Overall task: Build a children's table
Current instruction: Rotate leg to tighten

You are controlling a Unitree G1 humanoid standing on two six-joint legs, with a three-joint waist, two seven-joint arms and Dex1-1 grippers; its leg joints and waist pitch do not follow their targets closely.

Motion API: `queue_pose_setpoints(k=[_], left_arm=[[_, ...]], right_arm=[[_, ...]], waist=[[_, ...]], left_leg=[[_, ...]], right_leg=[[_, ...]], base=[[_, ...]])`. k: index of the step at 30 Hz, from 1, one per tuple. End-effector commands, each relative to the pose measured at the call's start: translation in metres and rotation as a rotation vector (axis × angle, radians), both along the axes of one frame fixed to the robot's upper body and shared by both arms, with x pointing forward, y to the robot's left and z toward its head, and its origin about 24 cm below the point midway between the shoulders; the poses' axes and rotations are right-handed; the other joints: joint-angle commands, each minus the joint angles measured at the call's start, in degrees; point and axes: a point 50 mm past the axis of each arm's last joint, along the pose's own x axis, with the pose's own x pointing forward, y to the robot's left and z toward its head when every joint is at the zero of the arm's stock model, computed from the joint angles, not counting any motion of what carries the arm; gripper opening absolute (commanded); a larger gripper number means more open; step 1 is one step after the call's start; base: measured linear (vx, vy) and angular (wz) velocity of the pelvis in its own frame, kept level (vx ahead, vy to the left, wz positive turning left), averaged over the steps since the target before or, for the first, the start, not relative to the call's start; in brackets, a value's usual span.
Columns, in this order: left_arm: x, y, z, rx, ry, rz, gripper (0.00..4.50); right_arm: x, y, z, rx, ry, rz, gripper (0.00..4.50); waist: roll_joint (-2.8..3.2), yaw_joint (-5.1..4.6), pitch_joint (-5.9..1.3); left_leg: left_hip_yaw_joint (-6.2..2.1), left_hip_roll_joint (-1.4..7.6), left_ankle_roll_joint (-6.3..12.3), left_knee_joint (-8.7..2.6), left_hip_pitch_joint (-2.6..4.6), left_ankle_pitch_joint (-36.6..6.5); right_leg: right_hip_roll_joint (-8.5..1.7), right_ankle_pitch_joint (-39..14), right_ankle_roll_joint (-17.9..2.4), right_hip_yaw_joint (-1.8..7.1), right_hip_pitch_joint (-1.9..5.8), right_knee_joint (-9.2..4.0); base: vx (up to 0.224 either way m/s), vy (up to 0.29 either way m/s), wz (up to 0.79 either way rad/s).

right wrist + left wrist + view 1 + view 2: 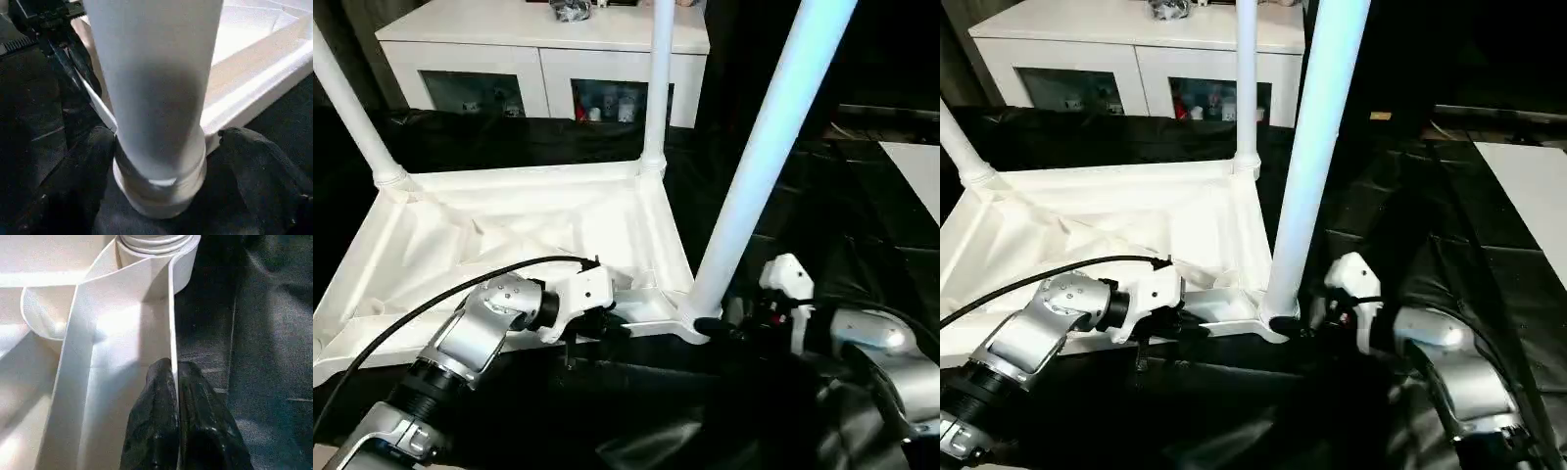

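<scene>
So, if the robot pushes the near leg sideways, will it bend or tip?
The near leg looks like a stiff, smooth tube, so it would probably slip rather than bend. It stands in the tabletop's corner socket, so it likely tips only slightly. The left gripper pinches the rim, which should steady it.

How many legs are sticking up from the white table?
3: near leg by the right gripper, far right leg, far left leg. The fourth corner lies outside the pictures.
</scene>
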Motion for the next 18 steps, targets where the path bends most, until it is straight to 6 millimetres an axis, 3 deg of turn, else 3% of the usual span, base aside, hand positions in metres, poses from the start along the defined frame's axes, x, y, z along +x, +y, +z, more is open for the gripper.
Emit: queue_pose_setpoints(k=[1,5,11,18], left_arm=[[0.0023,-0.0039,0.0073,-0.005,-0.028,-0.042,0.0],[0.0024,-0.0031,0.0071,-0.004,-0.022,-0.046,0.0],[0.0025,-0.002,0.0071,-0.004,-0.022,-0.041,0.0],[0.0028,-0.0013,0.0066,-0.005,-0.027,-0.033,0.0]], right_arm=[[0.0032,0.0024,0.0003,-0.002,-0.002,0.02,3.56],[0.0031,0.0045,-0.0036,-0.009,0.014,0.043,3.18],[0.0035,0.0059,-0.0057,-0.016,0.027,0.066,2.74],[0.0072,0.0055,-0.0062,-0.004,0.01,0.02,2.66]], waist=[[-0.42,-0.06,-3.22],[-0.5,-0.03,-3.28],[-0.61,-0.02,-3.22],[-0.56,-0.04,-3.26]], left_leg=[[-1.61,4.53,3.57,-5.11,0.63,-9.1],[-1.6,4.54,4.31,-4.99,0.52,-7.6],[-1.62,4.56,4.24,-5.02,0.46,-8.1],[-1.58,4.52,4.14,-4.96,0.48,-8.0]], right_leg=[[-3.76,-12.3,-15.0,2.64,2.58,-3.01],[-3.75,-10.5,-15.5,2.58,2.75,-2.74],[-3.81,-11.9,-15.4,2.55,2.86,-2.83],[-3.78,-12.2,-15.2,2.55,2.78,-2.86]], base=[[0.0,0.0,0.0],[0.0,0.0,0.0],[0.0,0.0,0.0],[0.0,0.0,0.0]])
